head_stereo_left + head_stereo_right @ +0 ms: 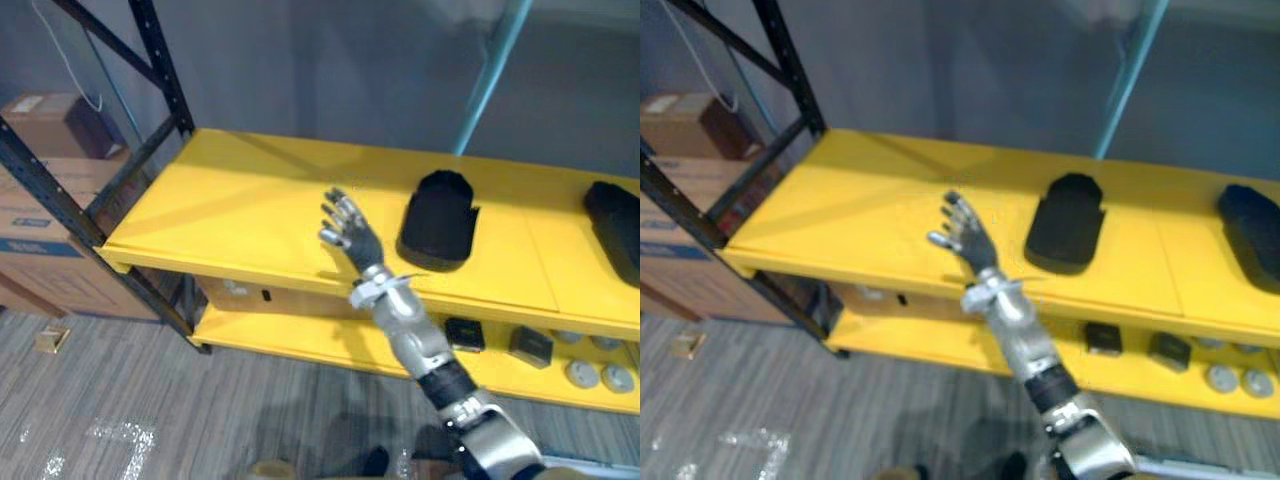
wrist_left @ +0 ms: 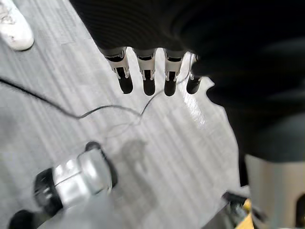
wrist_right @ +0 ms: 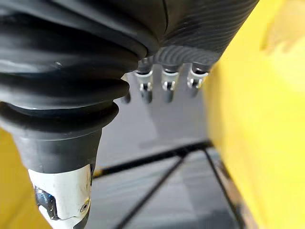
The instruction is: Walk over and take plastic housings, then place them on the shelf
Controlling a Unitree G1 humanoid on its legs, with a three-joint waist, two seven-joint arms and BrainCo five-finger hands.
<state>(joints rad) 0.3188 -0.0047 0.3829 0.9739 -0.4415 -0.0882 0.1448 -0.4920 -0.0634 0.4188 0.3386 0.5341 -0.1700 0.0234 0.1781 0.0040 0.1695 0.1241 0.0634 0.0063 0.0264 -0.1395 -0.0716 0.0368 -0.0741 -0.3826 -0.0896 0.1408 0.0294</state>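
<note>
The fingers (image 1: 340,208) of the right hand (image 1: 352,232) are spread and nearly straight, grasping nothing. The hand is held over the front edge of the yellow shelf (image 1: 240,200), about halfway along its top board. The left hand (image 2: 148,71) hangs away from the shelf over the grey floor (image 2: 157,157), with its fingers straight, loose and empty.

The shelf sits in a black rack frame (image 1: 60,205). Stacked cardboard boxes (image 1: 40,230) stand beyond the shelf's left end.

Both plastic housings are black and lie flat on the shelf's top board. One housing (image 1: 438,222) lies right of centre. The second housing (image 1: 612,225) lies at the far right end, cut off by the view's edge.

On the shelf's lower board, towards the right, lie two small black boxes (image 1: 465,333) and four grey discs (image 1: 580,373). In the left wrist view, a person's white shoe (image 2: 14,28) rests on the floor.
</note>
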